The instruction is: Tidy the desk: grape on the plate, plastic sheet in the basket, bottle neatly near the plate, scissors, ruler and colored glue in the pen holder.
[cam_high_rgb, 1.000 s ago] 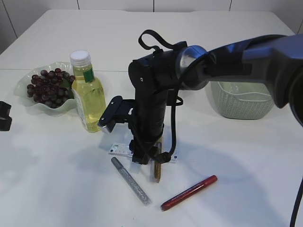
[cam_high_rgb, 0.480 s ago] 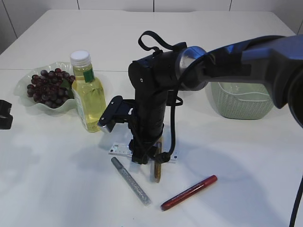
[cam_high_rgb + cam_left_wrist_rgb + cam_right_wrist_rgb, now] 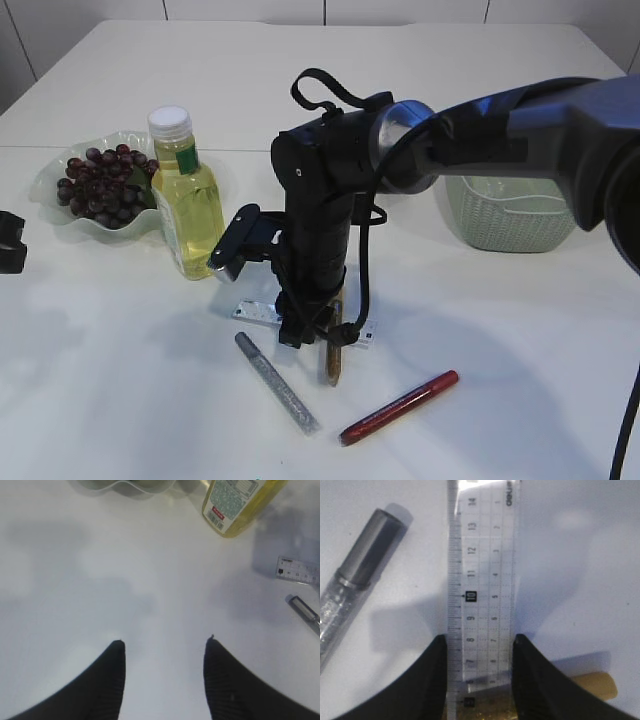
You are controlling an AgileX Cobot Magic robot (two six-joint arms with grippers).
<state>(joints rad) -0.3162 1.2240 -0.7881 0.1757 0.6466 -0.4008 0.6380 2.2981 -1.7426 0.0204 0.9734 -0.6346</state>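
A clear ruler (image 3: 480, 580) lies on the table across a gold glue pen (image 3: 590, 686). My right gripper (image 3: 480, 637) points straight down over it, with one finger pressed on each long edge. From outside, the right gripper (image 3: 315, 335) hides the middle of the ruler (image 3: 255, 312). A silver glitter glue pen (image 3: 277, 382) and a red glue pen (image 3: 398, 407) lie just in front. My left gripper (image 3: 164, 641) hangs open over bare table. The yellow bottle (image 3: 187, 205) stands beside the plate (image 3: 45, 190) of grapes (image 3: 100, 185). Scissors, plastic sheet and pen holder are out of view.
A pale green woven basket (image 3: 510, 215) stands at the right behind my right arm. The left gripper (image 3: 8, 240) hangs well above the table. The left wrist view catches the bottle (image 3: 240, 502), one ruler end (image 3: 298, 570) and the silver pen's cap (image 3: 305, 612).
My right gripper's jaws have narrowed onto the ruler's edges and the ruler has shifted slightly. The left arm has not moved.
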